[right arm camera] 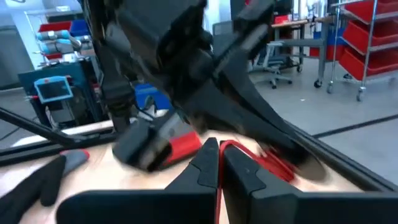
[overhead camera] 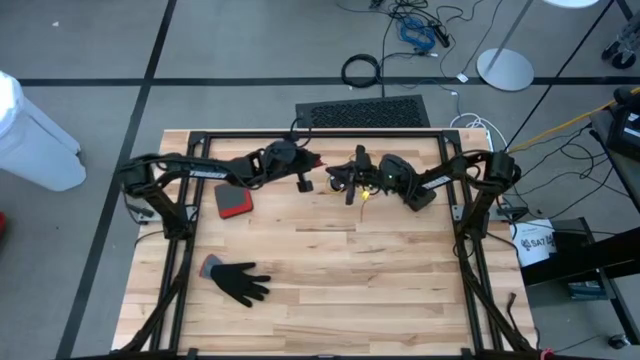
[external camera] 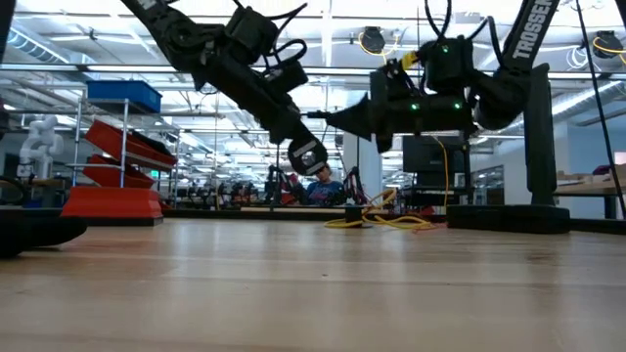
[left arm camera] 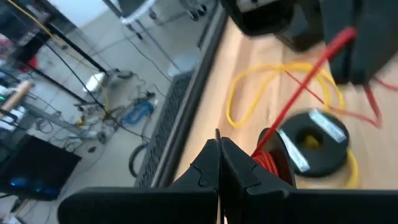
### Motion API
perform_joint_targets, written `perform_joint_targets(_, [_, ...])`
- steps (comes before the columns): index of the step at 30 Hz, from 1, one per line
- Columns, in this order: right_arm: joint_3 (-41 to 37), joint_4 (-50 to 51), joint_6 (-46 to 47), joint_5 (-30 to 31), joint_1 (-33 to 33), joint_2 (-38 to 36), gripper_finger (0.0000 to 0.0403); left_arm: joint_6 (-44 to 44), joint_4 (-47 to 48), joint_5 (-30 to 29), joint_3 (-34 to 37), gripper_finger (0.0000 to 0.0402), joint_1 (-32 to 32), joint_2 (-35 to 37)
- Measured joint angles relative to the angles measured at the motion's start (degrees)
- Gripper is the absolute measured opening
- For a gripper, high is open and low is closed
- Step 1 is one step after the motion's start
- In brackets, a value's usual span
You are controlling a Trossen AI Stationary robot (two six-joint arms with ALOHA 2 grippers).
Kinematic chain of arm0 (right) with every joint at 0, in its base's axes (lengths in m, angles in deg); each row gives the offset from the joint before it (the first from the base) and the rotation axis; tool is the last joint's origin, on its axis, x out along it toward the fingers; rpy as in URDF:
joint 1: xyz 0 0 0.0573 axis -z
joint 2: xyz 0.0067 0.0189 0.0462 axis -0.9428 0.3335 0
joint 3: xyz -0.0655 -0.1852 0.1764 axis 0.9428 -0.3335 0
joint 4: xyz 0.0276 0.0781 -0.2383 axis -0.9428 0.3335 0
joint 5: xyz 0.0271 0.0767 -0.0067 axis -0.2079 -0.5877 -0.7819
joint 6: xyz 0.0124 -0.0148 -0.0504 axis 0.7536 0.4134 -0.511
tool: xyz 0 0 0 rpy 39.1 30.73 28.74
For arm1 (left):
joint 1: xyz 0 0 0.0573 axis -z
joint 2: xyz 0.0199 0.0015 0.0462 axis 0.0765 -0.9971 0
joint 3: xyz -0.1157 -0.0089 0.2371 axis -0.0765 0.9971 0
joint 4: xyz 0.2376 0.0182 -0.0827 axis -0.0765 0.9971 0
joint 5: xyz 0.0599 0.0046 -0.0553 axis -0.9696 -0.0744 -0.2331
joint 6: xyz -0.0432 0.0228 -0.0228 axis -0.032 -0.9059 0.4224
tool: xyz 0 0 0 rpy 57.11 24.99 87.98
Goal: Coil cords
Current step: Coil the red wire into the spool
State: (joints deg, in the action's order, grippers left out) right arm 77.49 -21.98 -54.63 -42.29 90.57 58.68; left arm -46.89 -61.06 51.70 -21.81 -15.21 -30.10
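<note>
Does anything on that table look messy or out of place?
Yes. A yellow cord lies in a loose, uneven loop near the table's far edge, not coiled. A thin red cord runs taut through the air between the left hand and right hand.

Your two dark six-joint arms reach inward and nearly meet above the table's far middle, the left two-finger gripper [left arm camera: 219, 163] pressed closed on the thin rim of a black spool of red cord, the right two-finger gripper [right arm camera: 216, 163] likewise pinched together.

two arms [overhead camera: 200, 172], one glove [overhead camera: 238, 281], one yellow cord [left arm camera: 280, 87]
</note>
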Motion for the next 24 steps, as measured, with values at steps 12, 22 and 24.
perform_joint_targets(12, [4.4,1.5,-4.9,7.7,-3.2,0.0,0.0000,1.8,-20.5,-4.8,0.0,0.0000,2.1,-3.1])
perform_joint_targets(22, [4.4,1.4,-10.5,15.8,-5.1,0.0,0.0000,7.2,-27.7,-4.5,0.0,0.0000,2.1,-3.1])
perform_joint_targets(24, [4.4,1.4,-11.1,16.8,-5.2,0.0,0.0000,8.2,-29.6,-4.4,0.0,0.0000,2.1,-3.1])
